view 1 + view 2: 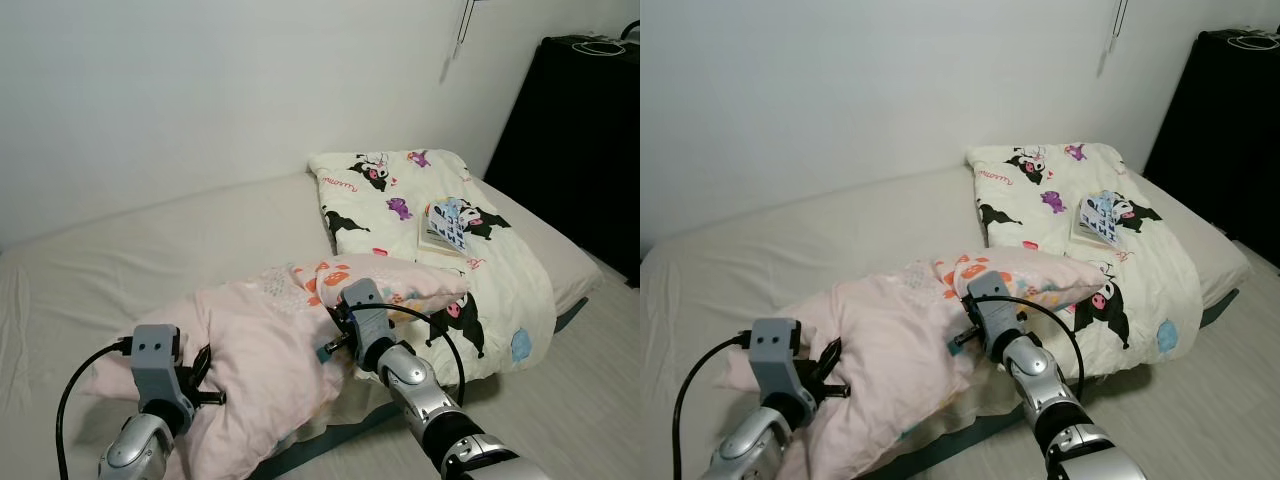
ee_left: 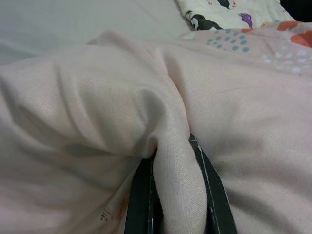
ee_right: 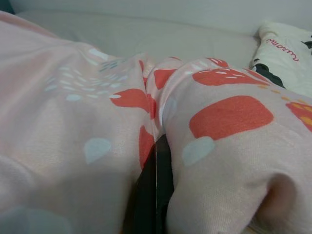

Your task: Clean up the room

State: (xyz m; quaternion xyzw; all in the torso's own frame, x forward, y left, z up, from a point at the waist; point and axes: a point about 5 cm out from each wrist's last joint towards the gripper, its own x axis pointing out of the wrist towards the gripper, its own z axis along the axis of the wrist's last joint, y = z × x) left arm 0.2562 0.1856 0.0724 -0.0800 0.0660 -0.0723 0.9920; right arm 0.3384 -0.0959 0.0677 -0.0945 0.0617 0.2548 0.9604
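Pale bedsheet (image 1: 150,250) and a blank white wall (image 1: 200,80) take up the upper left of the head views. Tidying looks barely begun: the soft pink pillow with red and blue prints (image 1: 270,350) sits lower centre, near the mattress's front edge. The left gripper (image 2: 173,204) pinches a fold; the right gripper (image 3: 156,190) is pressed together on fabric. At right, a cream cartoon-print quilt (image 1: 440,240) lies folded (a small book (image 1: 447,224) on it). Open sheet behind; a black cabinet (image 1: 585,140) hems the far right.
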